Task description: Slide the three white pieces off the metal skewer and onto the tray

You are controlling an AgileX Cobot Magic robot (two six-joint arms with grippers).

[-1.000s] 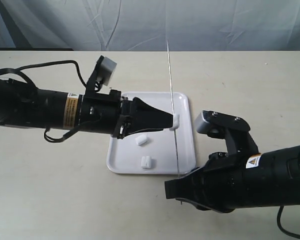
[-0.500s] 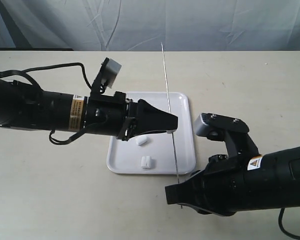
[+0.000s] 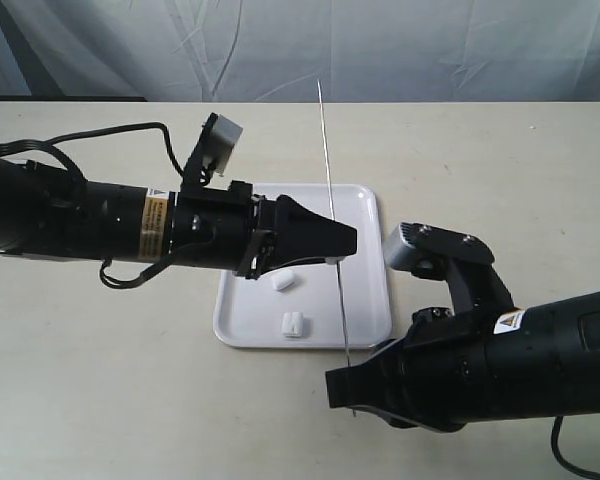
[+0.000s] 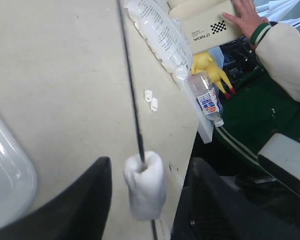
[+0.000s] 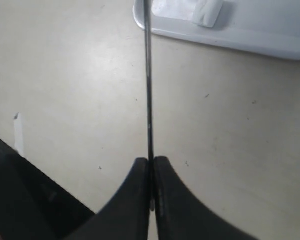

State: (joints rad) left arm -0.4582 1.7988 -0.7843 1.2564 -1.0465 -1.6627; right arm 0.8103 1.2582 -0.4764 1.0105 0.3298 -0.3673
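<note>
The top of the metal skewer (image 3: 328, 175) has swung a little to the left since 1 second ago. The left gripper (image 3: 346, 241) has slid a bit to the right, so in the outside picture its tip now hides most of the white piece that showed before.

Nearest, at the bottom middle of that picture, the right gripper (image 5: 151, 165) is pinched tight on the low end of the skewer. The skewer goes up from there, leaning left, across the right part of the tray (image 3: 370, 290) and past its far edge. The tray sits on the tabletop (image 3: 100, 350).

2 white pieces lie loose on the tray, one (image 3: 294, 323) near the front edge and one (image 3: 283, 282) just behind it.

Farther up, the left gripper reaches in from the left. In its wrist picture its fingers (image 4: 85, 200) are spread on both sides of the last white piece (image 4: 145, 187). That piece is on the skewer, with a thin gap on each side.
</note>
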